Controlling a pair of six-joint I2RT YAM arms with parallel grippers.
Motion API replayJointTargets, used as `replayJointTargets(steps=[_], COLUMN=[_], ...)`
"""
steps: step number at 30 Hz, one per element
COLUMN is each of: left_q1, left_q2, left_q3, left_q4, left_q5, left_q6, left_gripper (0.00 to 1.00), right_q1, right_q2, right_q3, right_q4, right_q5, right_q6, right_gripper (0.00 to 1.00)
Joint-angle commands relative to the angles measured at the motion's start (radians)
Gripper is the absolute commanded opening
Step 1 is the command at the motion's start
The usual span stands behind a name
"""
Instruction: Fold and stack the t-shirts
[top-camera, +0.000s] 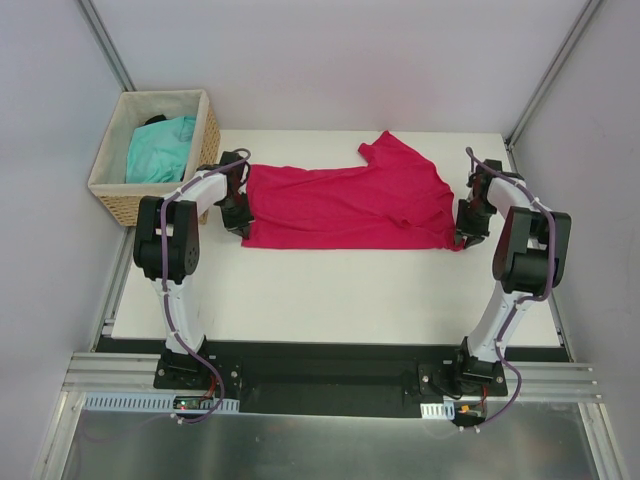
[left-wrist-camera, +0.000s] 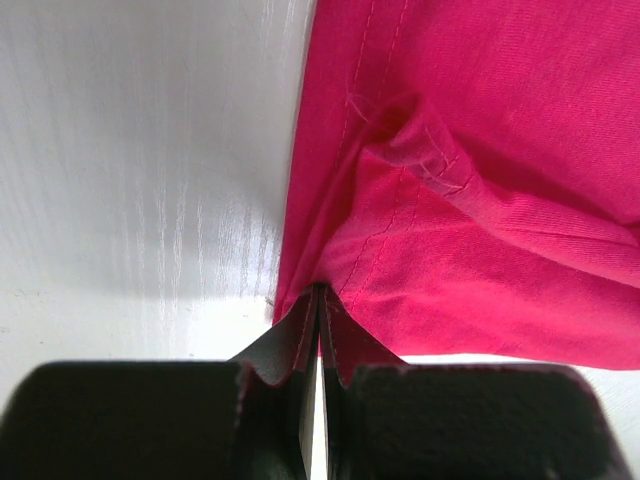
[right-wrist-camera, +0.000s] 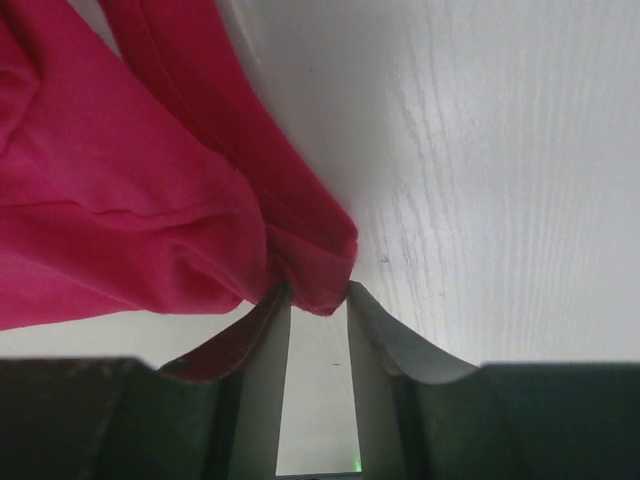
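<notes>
The crimson-pink t-shirt (top-camera: 350, 205) lies spread sideways across the white table (top-camera: 330, 290), its near edge drawn straight between both arms and one sleeve sticking up at the back. My left gripper (top-camera: 238, 212) is at its left near corner. In the left wrist view that gripper (left-wrist-camera: 320, 290) is shut on the hemmed corner of the shirt (left-wrist-camera: 480, 200). My right gripper (top-camera: 466, 232) is at the right near corner; its tips (right-wrist-camera: 318, 295) stand a little apart with the corner of the shirt (right-wrist-camera: 120, 200) still loose between them. The turquoise t-shirt (top-camera: 160, 150) lies crumpled in the basket.
A woven wicker basket (top-camera: 207, 135) stands at the table's back left corner, just behind my left arm. Grey walls close in the left, right and back. The arm bases sit on a black rail at the near edge.
</notes>
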Motion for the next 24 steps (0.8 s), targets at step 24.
replayJointTargets(steps=[24], left_q1=[0.006], left_q2=[0.017], left_q3=[0.076], left_q4=[-0.16], left_q5=[-0.06], left_q6=[0.019], left_gripper=[0.0], right_q1=[-0.047], right_q2=[0.183], right_q3=[0.242], right_q4=[-0.196], right_q5=[0.325], right_q6=[0.041], right_gripper=[0.01])
